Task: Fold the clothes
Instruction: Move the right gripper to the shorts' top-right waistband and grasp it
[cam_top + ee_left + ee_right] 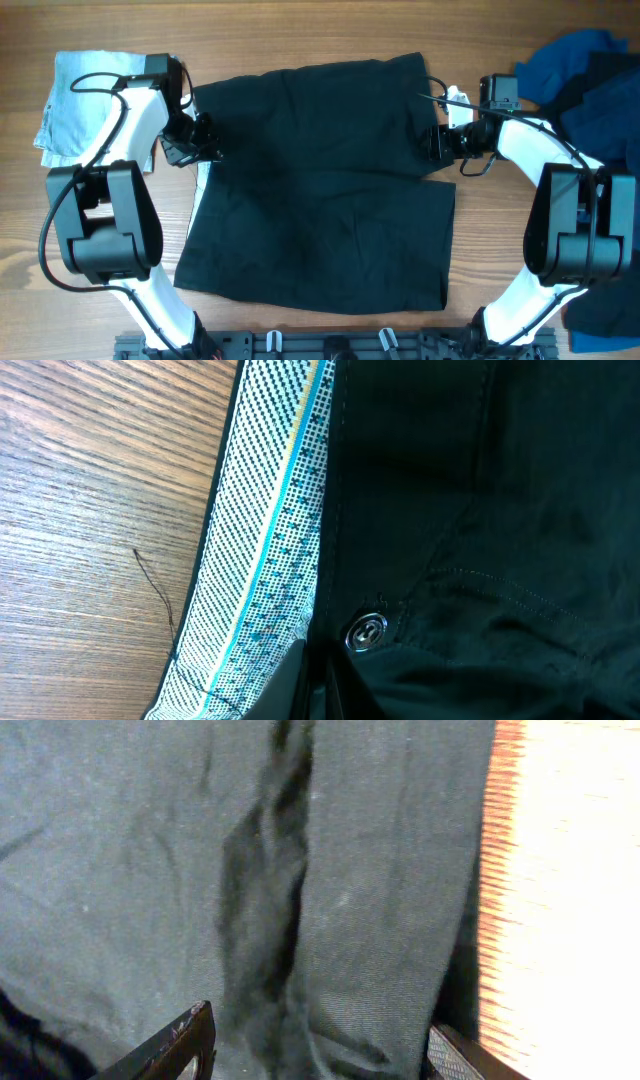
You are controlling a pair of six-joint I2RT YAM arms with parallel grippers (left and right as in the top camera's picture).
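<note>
barely visible, left gripper [316, 685] pinched together; right gripper [320, 1025] spread astride black shorts [320, 190].

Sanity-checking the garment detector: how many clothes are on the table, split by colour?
black shorts: 1
pale blue denim piece: 1
royal-blue garment: 1
navy garment: 1
Total: 4, though the heap at the right edge may hide more.
</note>
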